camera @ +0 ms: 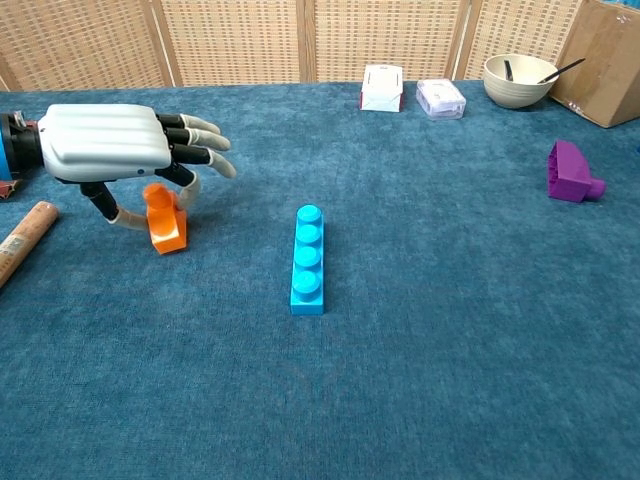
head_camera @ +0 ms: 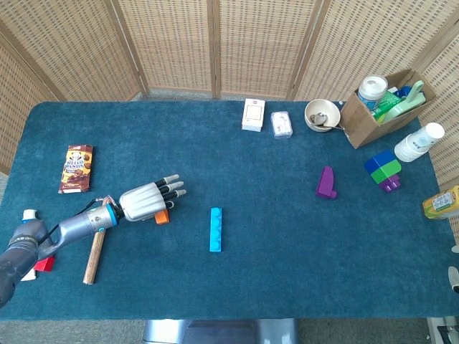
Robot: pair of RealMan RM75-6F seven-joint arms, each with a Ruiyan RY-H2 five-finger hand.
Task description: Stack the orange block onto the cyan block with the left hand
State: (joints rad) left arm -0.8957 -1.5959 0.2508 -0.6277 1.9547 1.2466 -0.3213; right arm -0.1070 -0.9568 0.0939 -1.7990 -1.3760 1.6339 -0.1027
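Observation:
The orange block (head_camera: 162, 216) (camera: 165, 225) stands tilted on the blue cloth at the left. My left hand (head_camera: 147, 201) (camera: 110, 145) hovers over it and pinches it between the thumb on its left and a finger curled behind its right side. The other fingers point out straight toward the right. The cyan block (head_camera: 216, 229) (camera: 307, 260), a long bar with a row of studs, lies flat near the table's middle, well to the right of the hand. Only the head view shows my right hand's fingertips, at the right edge.
A wooden stick (head_camera: 94, 254) (camera: 25, 250) lies under the left forearm, with a red block (head_camera: 44, 263) beside it. A chocolate packet (head_camera: 75, 168) lies far left. A purple block (head_camera: 326, 183) (camera: 572, 172), white boxes (head_camera: 253, 115), a bowl (head_camera: 321, 115) and a cardboard box (head_camera: 376, 107) stand at the back right.

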